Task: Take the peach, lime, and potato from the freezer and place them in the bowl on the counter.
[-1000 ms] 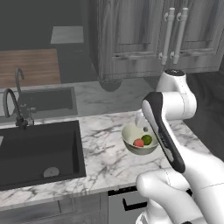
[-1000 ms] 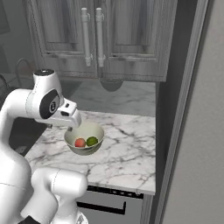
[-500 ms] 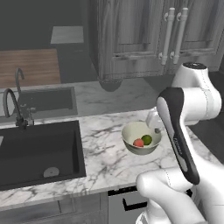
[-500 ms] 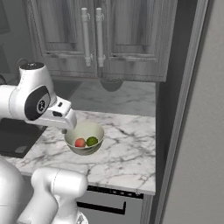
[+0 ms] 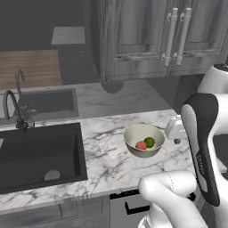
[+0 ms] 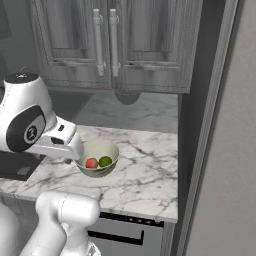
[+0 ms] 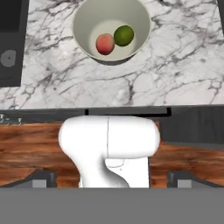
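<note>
The pale cream bowl (image 5: 143,135) (image 6: 98,150) (image 7: 83,30) stands on the white marble counter (image 5: 107,156) near the middle of its depth. In it lie the reddish peach (image 5: 140,145) (image 6: 91,163) (image 7: 104,43) and the green lime (image 5: 149,142) (image 6: 105,161) (image 7: 123,35), side by side. My gripper (image 7: 111,180) is open, held back from the bowl on the near side, with nothing between its fingers. The grey freezer (image 6: 232,150) rises at the right of the right base view. The potato is out of view.
A black sink (image 5: 40,153) with a dark faucet (image 5: 13,107) fills the counter's left part. Wood-grain wall cabinets (image 5: 142,40) hang above, and the bowl's reflection shows in the shiny back wall. Below the counter edge is a dark drawer front (image 7: 183,122).
The arm has moved back and away from the bowl, toward my own side, and the hand has drawn back off it. The gripper stays open; peach and lime lie unmoved.
</note>
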Tool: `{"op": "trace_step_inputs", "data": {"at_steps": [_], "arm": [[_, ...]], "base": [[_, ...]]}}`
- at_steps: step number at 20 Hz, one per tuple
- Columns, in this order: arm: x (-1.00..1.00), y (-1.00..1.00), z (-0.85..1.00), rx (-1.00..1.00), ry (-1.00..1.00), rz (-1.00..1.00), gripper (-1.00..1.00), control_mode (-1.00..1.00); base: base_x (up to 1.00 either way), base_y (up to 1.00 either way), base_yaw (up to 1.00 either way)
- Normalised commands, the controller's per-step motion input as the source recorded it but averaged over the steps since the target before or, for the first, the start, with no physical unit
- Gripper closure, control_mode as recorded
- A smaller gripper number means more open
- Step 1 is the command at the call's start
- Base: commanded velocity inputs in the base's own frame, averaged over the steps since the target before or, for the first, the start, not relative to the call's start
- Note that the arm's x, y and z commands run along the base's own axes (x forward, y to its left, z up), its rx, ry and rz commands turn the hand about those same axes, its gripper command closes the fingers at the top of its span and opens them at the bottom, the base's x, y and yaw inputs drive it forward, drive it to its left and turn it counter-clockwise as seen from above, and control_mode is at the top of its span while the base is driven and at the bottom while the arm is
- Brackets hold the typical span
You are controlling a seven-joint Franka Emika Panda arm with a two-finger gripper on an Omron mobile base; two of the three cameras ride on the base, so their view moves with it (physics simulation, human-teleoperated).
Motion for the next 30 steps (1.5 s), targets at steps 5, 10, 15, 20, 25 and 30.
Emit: {"op": "trace_step_inputs", "data": {"at_steps": [5,10,15,20,25,30], "arm": [[-0.22,0.00,0.40,0.00,0.00,0.00,-1.00,-1.00],[-0.02,0.04,0.31,-0.01,-0.06,0.00,-1.00,-1.00],[-0.07,0.13,0.09,-0.04,-0.05,0.00,-1.00,-1.00],[-0.08,0.05,0.06,-0.01,-0.02,0.00,-1.00,-1.00],[-0.06,0.00,0.00,0.00,0.00,0.00,-1.00,-1.00],[-0.10,-0.01,0.00,0.00,0.00,0.00,-1.00,-1.00]], "base": [[0.00,0.00,0.00],[0.00,0.00,0.00],[0.00,0.00,0.00],[0.00,0.00,0.00],[0.00,0.00,0.00],[0.00,0.00,0.00]]}}
